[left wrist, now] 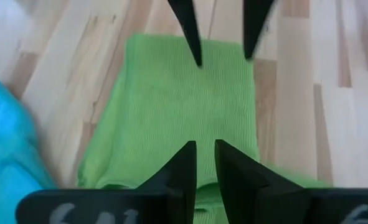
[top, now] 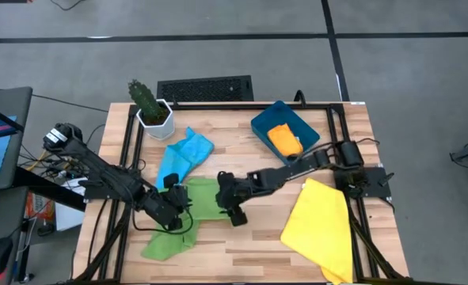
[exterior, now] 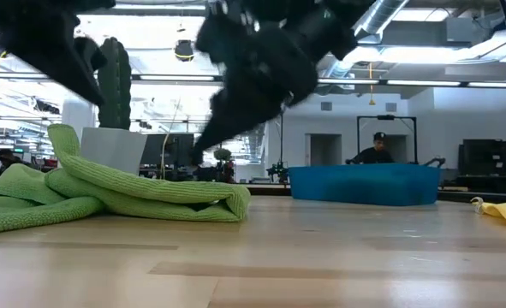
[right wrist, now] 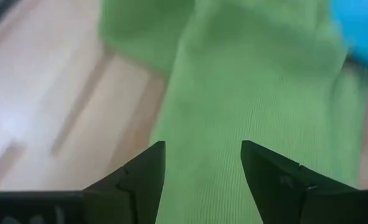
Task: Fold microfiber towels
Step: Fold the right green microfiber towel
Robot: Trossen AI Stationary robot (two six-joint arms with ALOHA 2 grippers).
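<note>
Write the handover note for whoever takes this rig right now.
Left end effector: over the green towel, fingers nearly together, nothing visibly held.
Right end effector: open, empty, at the green towel's right edge.
Green towel: partly folded over, mid-table; more green cloth lies below it.
Blue towel: crumpled near the cactus pot.
Orange towel: in the blue bin.
Yellow towel: spread, unfolded, on the right.
Left: finish green, then the rest.

Grey floor [top: 408,71], bright ceiling lights [exterior: 424,15]
</note>
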